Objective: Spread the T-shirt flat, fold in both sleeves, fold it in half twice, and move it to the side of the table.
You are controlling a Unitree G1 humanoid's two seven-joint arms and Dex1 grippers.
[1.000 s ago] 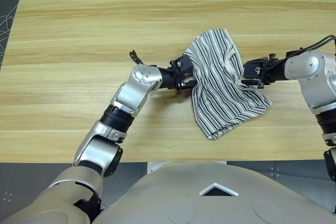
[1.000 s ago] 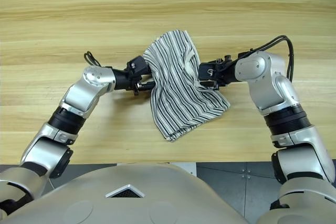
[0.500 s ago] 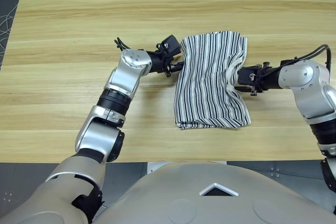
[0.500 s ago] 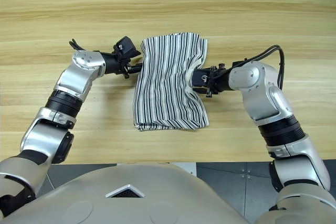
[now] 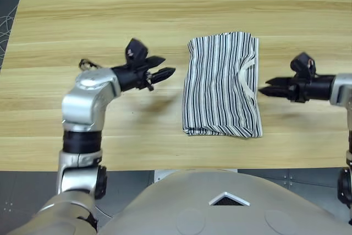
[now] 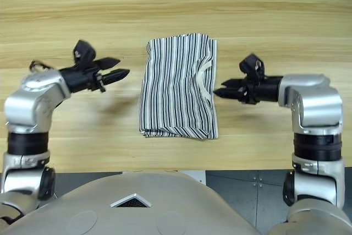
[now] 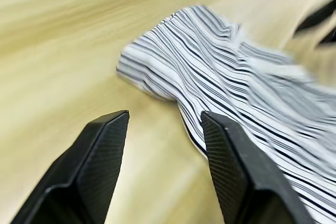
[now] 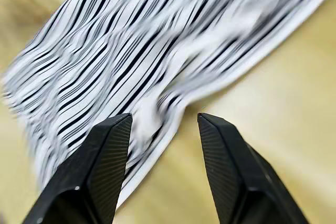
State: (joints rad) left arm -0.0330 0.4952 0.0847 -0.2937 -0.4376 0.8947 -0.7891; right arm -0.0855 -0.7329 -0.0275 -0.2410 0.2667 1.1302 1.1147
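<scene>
The folded T-shirt (image 5: 220,83) lies on the counter (image 5: 165,4) between the spread, empty left tool (image 5: 165,73) at its 9 o'clock and right tool (image 5: 267,89) at its 3 o'clock, and a pinch catching only the top layer could unfold it in transit.

The striped T-shirt (image 5: 223,83) lay folded into a narrow rectangle on the wooden table (image 5: 110,4). Its white neckline showed near its right edge, and its layered lower edge faced the robot. The left pincer (image 5: 168,65) hovered near the shirt's left side, fingers parted and pointing at it, holding nothing. The right pincer (image 5: 263,85) hung just beside the right edge, fingers also parted, clear of the cloth.
</scene>
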